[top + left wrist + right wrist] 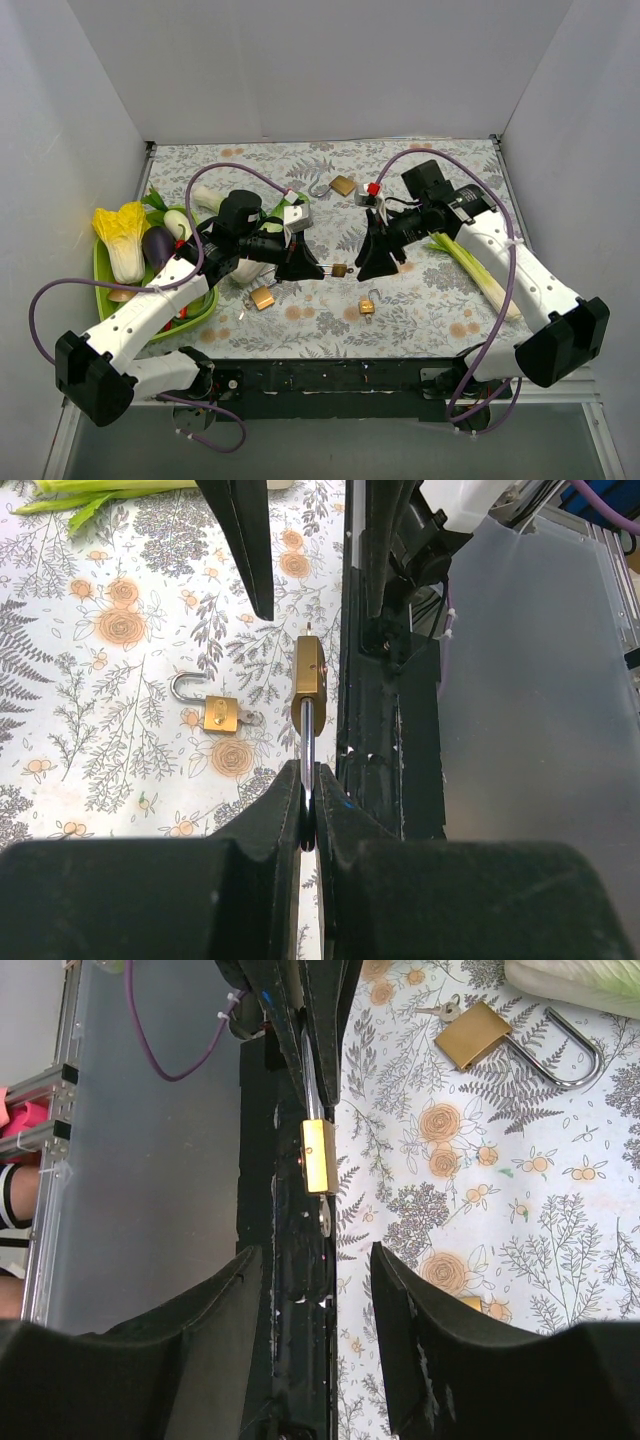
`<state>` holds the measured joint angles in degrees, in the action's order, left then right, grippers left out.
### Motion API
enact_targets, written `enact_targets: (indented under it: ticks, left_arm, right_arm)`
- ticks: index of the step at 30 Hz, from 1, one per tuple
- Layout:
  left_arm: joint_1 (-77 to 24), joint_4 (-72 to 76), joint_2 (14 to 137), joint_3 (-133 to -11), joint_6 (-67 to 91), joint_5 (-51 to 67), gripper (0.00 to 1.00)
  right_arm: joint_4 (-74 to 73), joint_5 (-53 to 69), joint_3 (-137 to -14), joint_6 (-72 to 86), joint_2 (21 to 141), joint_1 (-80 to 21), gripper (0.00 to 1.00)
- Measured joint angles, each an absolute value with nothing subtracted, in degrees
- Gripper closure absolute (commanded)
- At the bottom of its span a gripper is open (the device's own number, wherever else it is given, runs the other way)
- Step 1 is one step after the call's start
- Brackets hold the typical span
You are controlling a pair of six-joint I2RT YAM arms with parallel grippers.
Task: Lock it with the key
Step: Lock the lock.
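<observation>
the left end effector (pixel 307 782) was clamped on the shackle of a brass padlock with a key (pixel 306 730) seated in it; the right end effector (pixel 320 1260) gaped apart just beside it.

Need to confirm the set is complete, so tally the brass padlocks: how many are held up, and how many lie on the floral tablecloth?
Brass padlock held up by the left gripper: 1
Brass padlocks lying on the floral tablecloth: 3
Total: 4

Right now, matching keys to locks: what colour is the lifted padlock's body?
Brass-gold; the padlock shows best in the left wrist view.
</observation>
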<state>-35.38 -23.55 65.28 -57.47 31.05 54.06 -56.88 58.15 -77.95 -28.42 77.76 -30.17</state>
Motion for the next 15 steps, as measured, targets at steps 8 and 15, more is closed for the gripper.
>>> enact_targets:
  ticks: [8, 15]
  left_arm:
    - [-35.4, -23.5, 65.6, -57.5, 30.8, 54.1, 1.00]
    - [-35.4, -23.5, 66.3, -57.5, 30.3, 54.0, 1.00]
  right_arm:
    - [-56.2, 58.1, -78.0, -27.2, 80.1, -31.1, 0.52]
    - [-55.4, 57.4, -78.3, -26.7, 80.6, -33.4, 0.65]
